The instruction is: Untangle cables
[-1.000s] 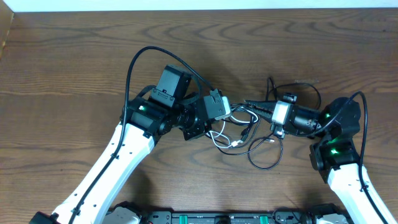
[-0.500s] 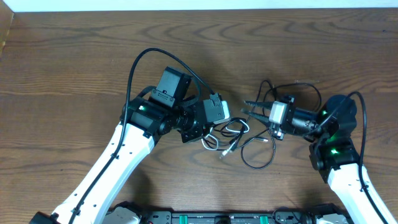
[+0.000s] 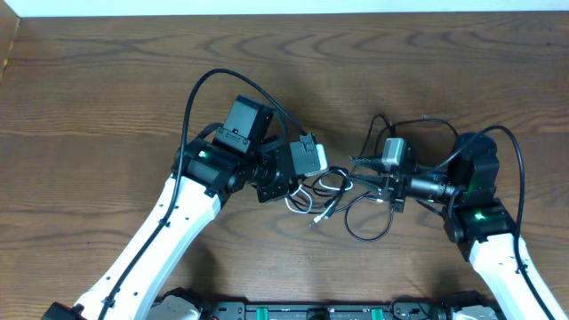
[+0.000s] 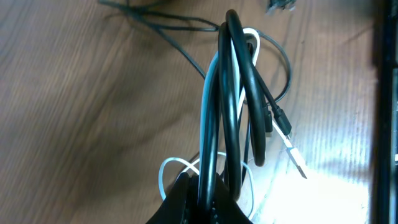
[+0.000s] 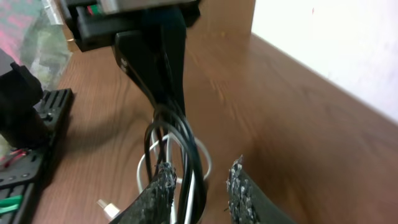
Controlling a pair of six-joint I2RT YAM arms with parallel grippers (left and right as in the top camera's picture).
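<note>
The cables (image 3: 324, 189) are a small knot of thin black cords and one white cord at the table's middle, with a black loop (image 3: 369, 229) trailing toward the front. My left gripper (image 3: 300, 184) is shut on them; in the left wrist view its jaws (image 4: 208, 198) pinch a black cord (image 4: 231, 93) and the white cord (image 4: 211, 87), which rise as a looped bunch. My right gripper (image 3: 357, 170) faces it from the right, open. In the right wrist view its fingers (image 5: 163, 186) straddle the black loops (image 5: 186, 149), with the left gripper (image 5: 155, 56) just beyond.
Each arm's own thick black cable arcs over it (image 3: 222, 80) (image 3: 498, 142). A black rail with green parts (image 3: 293, 311) runs along the table's front edge. A white wall (image 5: 336, 43) stands beyond the far edge. Small plug ends (image 4: 292, 143) lie beside the bunch.
My right gripper's jaws have parted and its wrist has turned and shifted a little. The cable bunch has stayed with my left gripper, which stays shut.
</note>
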